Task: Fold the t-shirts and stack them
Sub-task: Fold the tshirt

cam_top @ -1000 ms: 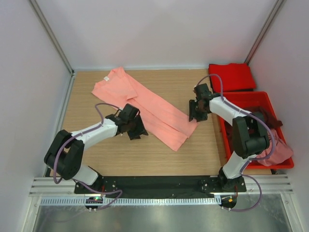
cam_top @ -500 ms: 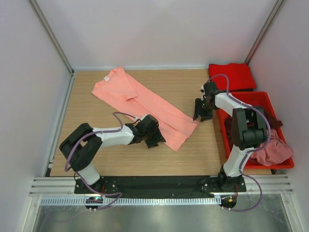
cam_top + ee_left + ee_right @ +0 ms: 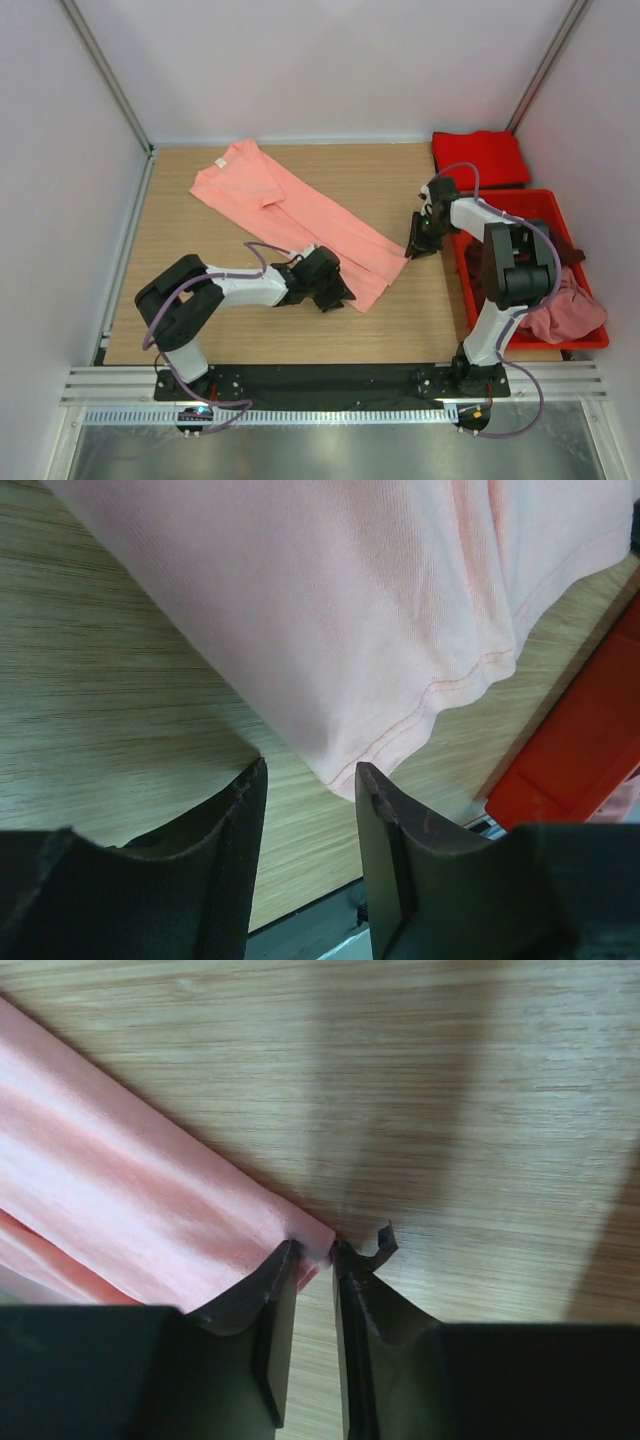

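A salmon-pink t-shirt (image 3: 300,215), folded lengthwise, lies diagonally on the wooden table (image 3: 400,320). My left gripper (image 3: 338,292) is open at the shirt's near hem corner. In the left wrist view that corner (image 3: 400,630) reaches just between the tips of the left gripper (image 3: 310,770). My right gripper (image 3: 412,248) is at the far hem corner. In the right wrist view the right gripper (image 3: 314,1248) pinches the corner of the shirt (image 3: 150,1190). A folded bright red shirt (image 3: 480,158) lies at the back right. A dark maroon shirt (image 3: 562,245) and a dusty pink shirt (image 3: 568,312) lie in the bin.
A rigid red plastic bin (image 3: 520,197) stands along the right edge, close behind the right arm; its side shows in the left wrist view (image 3: 580,740). White walls close in the table on three sides. A black rail runs along the near edge.
My left gripper has slid right along the shirt's near edge to the hem corner. My right gripper has moved a little right and nearer, onto the other hem corner.
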Controlling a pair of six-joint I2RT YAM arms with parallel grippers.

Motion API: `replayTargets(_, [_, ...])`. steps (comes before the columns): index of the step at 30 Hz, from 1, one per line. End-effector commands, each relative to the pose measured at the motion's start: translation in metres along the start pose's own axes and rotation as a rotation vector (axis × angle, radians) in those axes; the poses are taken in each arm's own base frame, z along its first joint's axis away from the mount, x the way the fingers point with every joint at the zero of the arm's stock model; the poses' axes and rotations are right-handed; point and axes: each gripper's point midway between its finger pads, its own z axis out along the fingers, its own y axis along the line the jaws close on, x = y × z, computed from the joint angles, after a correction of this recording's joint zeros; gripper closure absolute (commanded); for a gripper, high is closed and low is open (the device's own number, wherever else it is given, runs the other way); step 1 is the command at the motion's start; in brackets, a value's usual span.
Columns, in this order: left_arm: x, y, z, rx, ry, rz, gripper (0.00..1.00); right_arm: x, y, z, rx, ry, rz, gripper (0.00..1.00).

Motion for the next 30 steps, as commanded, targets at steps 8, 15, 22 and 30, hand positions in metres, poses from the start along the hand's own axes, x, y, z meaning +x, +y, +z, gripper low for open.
replayTargets(8, [0.007, 0.042, 0.005, -0.166, -0.016, 0.009, 0.65, 0.015, -0.001, -0.001, -0.014, -0.002, 0.042, 0.76])
replayTargets(15, [0.007, 0.042, 0.011, -0.180, -0.020, 0.006, 0.74, 0.015, 0.001, -0.016, -0.007, -0.042, 0.077, 0.61])
replayTargets(22, [0.000, 0.024, -0.001, -0.160, -0.110, -0.015, 0.67, 0.003, 0.004, -0.057, 0.036, -0.184, 0.176, 0.59])
replayTargets(30, [0.010, 0.037, 0.004, -0.346, -0.117, 0.013, 0.71, -0.011, 0.024, -0.111, -0.038, -0.345, 0.185, 0.60])
